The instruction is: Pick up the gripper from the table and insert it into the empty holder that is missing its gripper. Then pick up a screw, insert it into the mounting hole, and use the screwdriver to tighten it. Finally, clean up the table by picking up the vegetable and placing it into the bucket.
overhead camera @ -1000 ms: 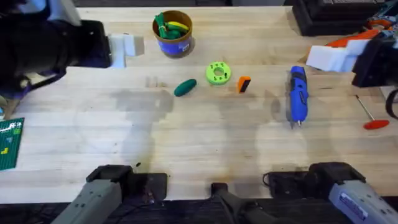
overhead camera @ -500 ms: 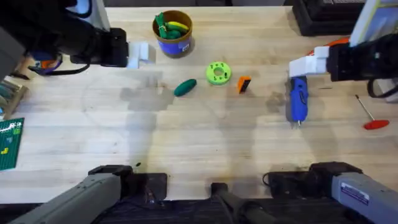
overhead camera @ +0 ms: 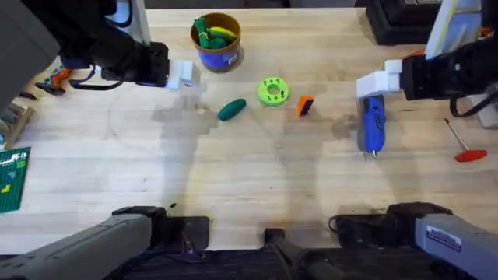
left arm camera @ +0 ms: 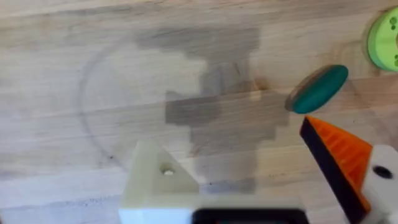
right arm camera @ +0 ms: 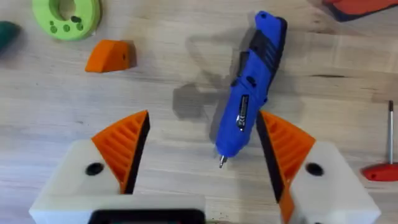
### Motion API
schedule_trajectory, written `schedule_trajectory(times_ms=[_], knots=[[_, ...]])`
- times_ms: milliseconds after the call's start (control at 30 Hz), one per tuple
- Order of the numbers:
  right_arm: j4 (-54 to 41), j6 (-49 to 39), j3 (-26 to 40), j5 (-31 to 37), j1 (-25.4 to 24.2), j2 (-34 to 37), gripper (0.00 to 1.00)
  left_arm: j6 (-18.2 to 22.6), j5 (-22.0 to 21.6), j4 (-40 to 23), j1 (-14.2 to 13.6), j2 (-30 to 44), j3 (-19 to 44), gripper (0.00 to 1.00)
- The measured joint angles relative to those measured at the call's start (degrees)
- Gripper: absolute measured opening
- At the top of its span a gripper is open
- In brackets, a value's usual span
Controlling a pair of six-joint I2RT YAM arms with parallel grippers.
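The loose orange gripper (overhead camera: pixel 305 105) (right arm camera: pixel 111 55) lies on the table (overhead camera: pixel 249 179) beside the blue screwdriver (overhead camera: pixel 373 120) (right arm camera: pixel 249 102). My right gripper (overhead camera: pixel 373 82) (right arm camera: pixel 202 149) hovers open above the screwdriver's bit end, both orange pads (right arm camera: pixel 124 146) in place. My left gripper (overhead camera: pixel 179 74) (left arm camera: pixel 245 162) is open; its white holder (left arm camera: pixel 155 180) has a bare mounting hole and no tip, while the other finger carries an orange one. The green vegetable (overhead camera: pixel 231 110) (left arm camera: pixel 319 89) lies just right of it. The bucket (overhead camera: pixel 216 41) stands at the back. No screw can be made out.
A lime-green disc (overhead camera: pixel 273 91) (right arm camera: pixel 67 15) with holes sits between the vegetable and the loose gripper. A thin rod with a red handle (overhead camera: pixel 465 144) lies at the right. A green board (overhead camera: pixel 12 179) rests at the left edge, dark equipment (overhead camera: pixel 412 19) at the back right.
Both arms swung inward. The left gripper moved right toward the bucket and vegetable; the right gripper moved left to hang over the screwdriver. Nothing on the table has shifted.
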Motion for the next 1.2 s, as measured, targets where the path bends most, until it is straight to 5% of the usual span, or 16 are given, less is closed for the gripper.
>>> schedule_trajectory(times_ms=[367,700,1200], knots=[[0.0,0.0,0.0,0.0,0.0,0.0,0.989,8.3,0.0,2.2,-10.2,1.2,0.1,0.985],[0.0,0.0,0.0,0.0,0.0,0.0,0.989,14.8,0.0,5.3,-18.9,12.0,0.3,0.985],[0.0,0.0,0.0,0.0,0.0,0.0,0.989,19.4,1.5,11.5,-21.2,23.8,0.3,0.984]])
